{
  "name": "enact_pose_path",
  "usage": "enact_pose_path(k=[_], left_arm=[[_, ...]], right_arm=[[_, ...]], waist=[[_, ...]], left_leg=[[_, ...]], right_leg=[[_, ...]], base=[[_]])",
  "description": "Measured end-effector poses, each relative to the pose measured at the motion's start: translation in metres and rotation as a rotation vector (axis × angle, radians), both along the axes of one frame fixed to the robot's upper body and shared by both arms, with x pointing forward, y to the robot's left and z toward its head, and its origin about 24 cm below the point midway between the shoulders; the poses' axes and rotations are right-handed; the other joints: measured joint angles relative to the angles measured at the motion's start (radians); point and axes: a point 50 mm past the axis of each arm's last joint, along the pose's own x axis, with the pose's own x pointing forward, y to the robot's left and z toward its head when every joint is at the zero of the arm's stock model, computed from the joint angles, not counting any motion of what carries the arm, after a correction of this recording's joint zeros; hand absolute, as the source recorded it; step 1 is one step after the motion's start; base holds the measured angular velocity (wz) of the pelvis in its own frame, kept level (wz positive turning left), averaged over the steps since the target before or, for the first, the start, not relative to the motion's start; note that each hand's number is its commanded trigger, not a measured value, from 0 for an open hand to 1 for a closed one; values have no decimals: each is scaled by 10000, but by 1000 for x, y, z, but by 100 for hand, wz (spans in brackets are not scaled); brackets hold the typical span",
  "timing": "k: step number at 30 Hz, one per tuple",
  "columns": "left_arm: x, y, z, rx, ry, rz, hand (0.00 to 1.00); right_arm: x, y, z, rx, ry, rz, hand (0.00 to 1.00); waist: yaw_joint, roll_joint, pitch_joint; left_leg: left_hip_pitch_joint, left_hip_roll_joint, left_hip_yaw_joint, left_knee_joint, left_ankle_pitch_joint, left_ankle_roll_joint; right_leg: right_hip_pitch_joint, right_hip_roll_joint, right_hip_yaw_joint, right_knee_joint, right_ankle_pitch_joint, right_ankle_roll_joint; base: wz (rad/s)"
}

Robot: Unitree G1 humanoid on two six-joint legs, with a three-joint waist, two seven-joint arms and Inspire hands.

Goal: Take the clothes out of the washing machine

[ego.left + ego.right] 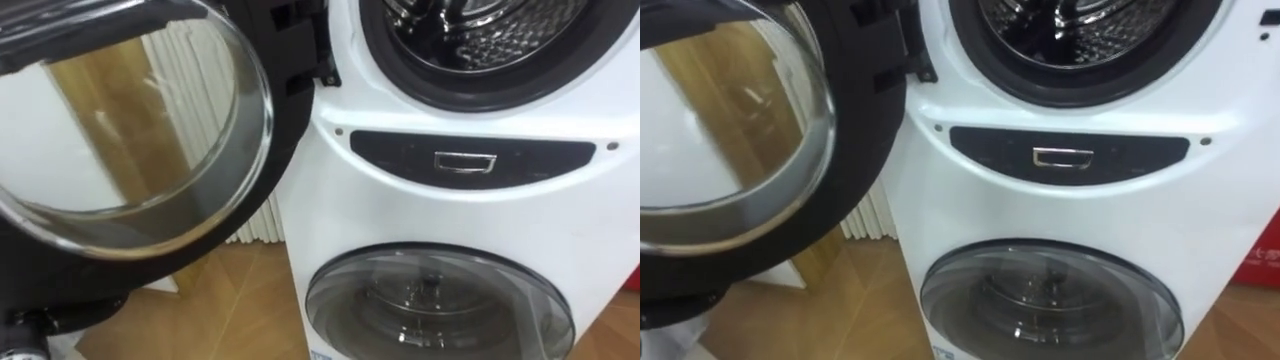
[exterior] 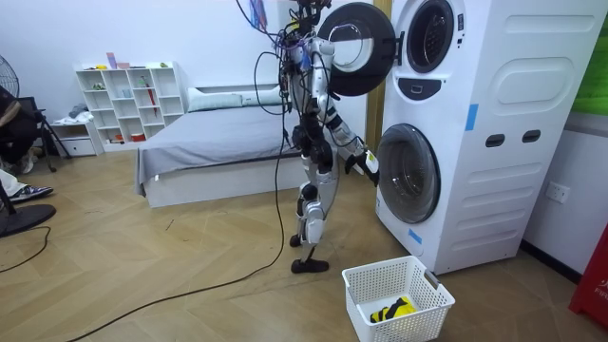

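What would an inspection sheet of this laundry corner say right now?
surface: wooden floor.
job's things: upper door swung open; upper drum shows no clothes in its visible part; lower door shut; white basket holds a yellow-black item.
clutter: nothing seen.
robot hand: one low beside the lower door, grip unclear.
cables: nothing seen apart from the robot's own.
surroundings: bed, white shelf.

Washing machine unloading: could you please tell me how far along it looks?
Done: the upper door stands open, and a yellow-and-black item lies in the basket on the floor. In hand: the robot stands at the washing machine, looking at the upper drum. Left: the visible part of the drum looks bare, so what remains inside is unclear; the lower door is shut.
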Motion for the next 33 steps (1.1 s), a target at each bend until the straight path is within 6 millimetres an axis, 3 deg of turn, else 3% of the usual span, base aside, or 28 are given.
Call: enact_pose_path(k=[3, 8, 15, 18, 20, 23, 27, 33], left_arm=[[3, -11, -5, 3, 305, -725, 0], [8, -44, -11, 253, 1181, -2972, 0], [8, -95, -19, -149, 1770, -6490, 0], [8, -125, -7, -31, 1330, -8244, 0], [9, -146, 19, 128, -93, -9308, 0], [6, -155, 34, 373, -957, -10121, 0], [4, -160, 33, 958, -671, -10931, 0], [-4, -162, 25, 1073, -126, -11494, 0]], right_arm=[[3, 1, 0, 143, 45, 101, 0], [4, -1, -4, 147, 436, 64, 0], [8, 2, -7, 148, 698, 312, 0], [17, 4, -6, 284, 487, 263, 0], [19, 3, -5, 308, 348, 116, 0], [16, 7, -7, 362, 499, 336, 0], [16, 7, -7, 402, 471, 164, 0], [17, 7, -7, 469, 392, 1, 0]], waist=[[-22, -48, -4], [-127, -331, -24], [-244, -314, -11], [-466, -267, -21], [-556, -205, -67], [-660, -226, -88], [-681, -151, -151], [-663, -351, -34]], left_leg=[[-142, -4, 0, 51, 24, 38], [-470, 8, 5, 164, 50, 73], [-521, 0, 60, 150, 67, 106], [-521, 15, 96, 153, 67, 103], [-358, 20, 125, 23, 72, 97], [76, 19, 174, -256, 100, 58], [238, 32, 341, -404, 126, 20], [233, 38, 414, -430, 139, -1]], right_leg=[[-114, -8, 43, -6, 58, 21], [-324, -7, 9, -1, 162, 29], [-391, -20, 78, -19, 222, 61], [-396, 0, 74, -31, 222, 60], [-343, -13, 119, -24, 222, 61], [-71, -14, 179, -29, 217, 67], [-30, -8, 234, -26, 208, 67], [-89, -10, 379, -18, 146, 19]], base=[[0], [-1], [-2], [-2], [-13], [-11], [-9], [-2]])
